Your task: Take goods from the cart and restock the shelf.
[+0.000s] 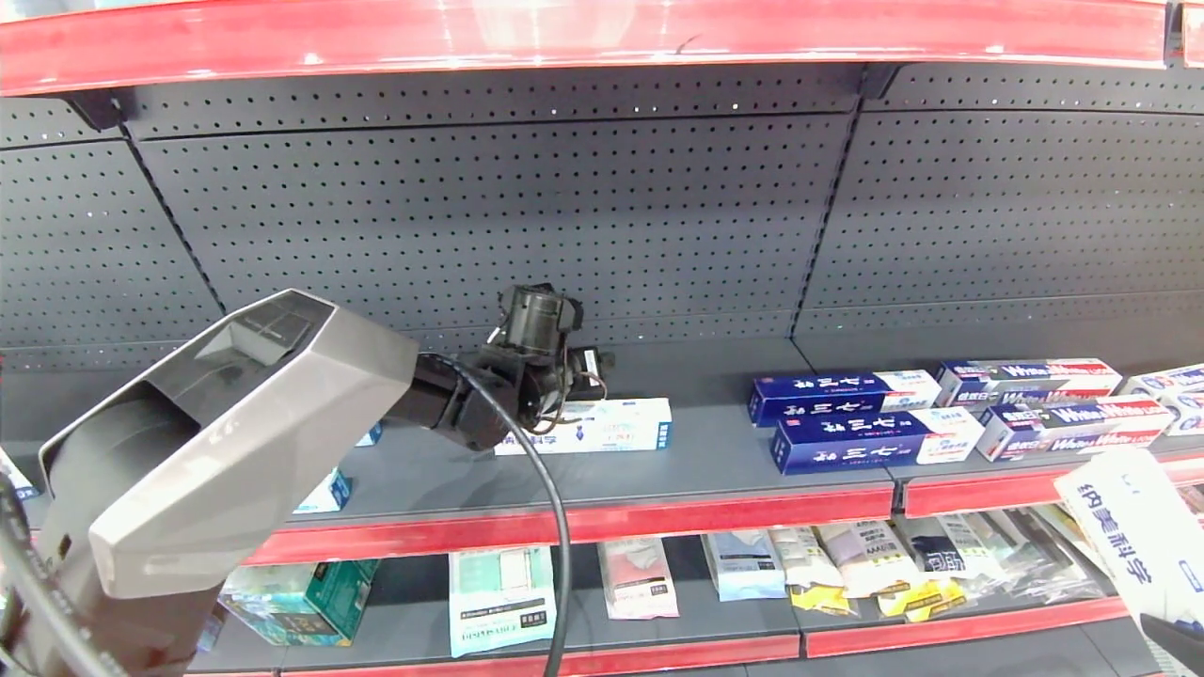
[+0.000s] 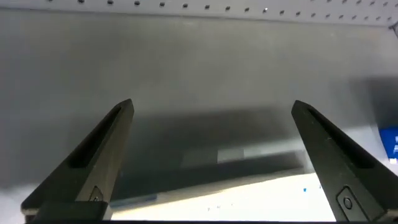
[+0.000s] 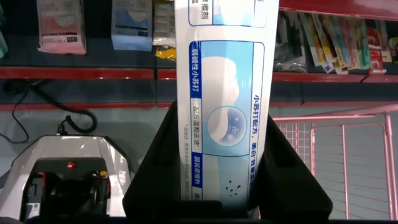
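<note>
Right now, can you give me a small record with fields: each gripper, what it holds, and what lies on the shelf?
left gripper: open, fingers spread over the white box
white box: lying flat on the middle shelf
right gripper: shut on a white-and-blue box, off the shelf
dark blue boxes: two, right of the white box, apart from it
cart: pink wire, beside the right gripper

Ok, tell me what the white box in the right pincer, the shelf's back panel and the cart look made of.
The white box: printed cardboard, slightly glossy, by its flat faces and crisp edges. The back panel: probably painted sheet metal, matte dark grey, punched with regular holes. The cart: thin wire grid, likely coated metal, pink.
</note>
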Motion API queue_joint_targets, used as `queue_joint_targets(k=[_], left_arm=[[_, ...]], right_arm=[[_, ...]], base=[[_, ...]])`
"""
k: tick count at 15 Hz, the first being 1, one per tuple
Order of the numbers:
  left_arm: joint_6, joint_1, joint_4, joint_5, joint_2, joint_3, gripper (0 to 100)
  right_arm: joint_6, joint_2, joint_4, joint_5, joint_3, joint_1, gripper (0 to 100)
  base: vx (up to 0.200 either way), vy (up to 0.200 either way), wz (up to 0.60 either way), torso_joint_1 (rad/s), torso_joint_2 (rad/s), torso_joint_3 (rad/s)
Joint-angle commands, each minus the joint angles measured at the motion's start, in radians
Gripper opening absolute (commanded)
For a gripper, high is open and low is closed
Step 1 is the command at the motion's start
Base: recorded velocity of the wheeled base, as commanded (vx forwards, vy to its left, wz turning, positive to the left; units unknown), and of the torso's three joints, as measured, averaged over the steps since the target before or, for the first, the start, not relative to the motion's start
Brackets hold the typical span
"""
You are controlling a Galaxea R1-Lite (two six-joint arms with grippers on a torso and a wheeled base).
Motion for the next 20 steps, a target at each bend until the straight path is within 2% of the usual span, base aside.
queue_joint_targets(k=[1,3,20], left_arm=[[0.000,-0.007,0.010,0.002,0.028,-0.039,100],[-0.003,-0.019,0.041,0.003,0.028,-0.041,100],[-0.002,-0.030,0.036,0.002,0.051,-0.027,100]], right_arm=[[-0.001,-0.001,0.001,0.001,0.008,0.000,0],[-0.001,0.001,0.001,0.001,0.009,0.000,0],[-0.001,-0.027,0.001,0.001,0.028,0.000,0]], base=[[0.000,0.000,0.00,0.000,0.00,0.000],[0.000,0.000,0.00,0.000,0.00,0.000],[0.000,0.000,0.00,0.000,0.00,0.000]])
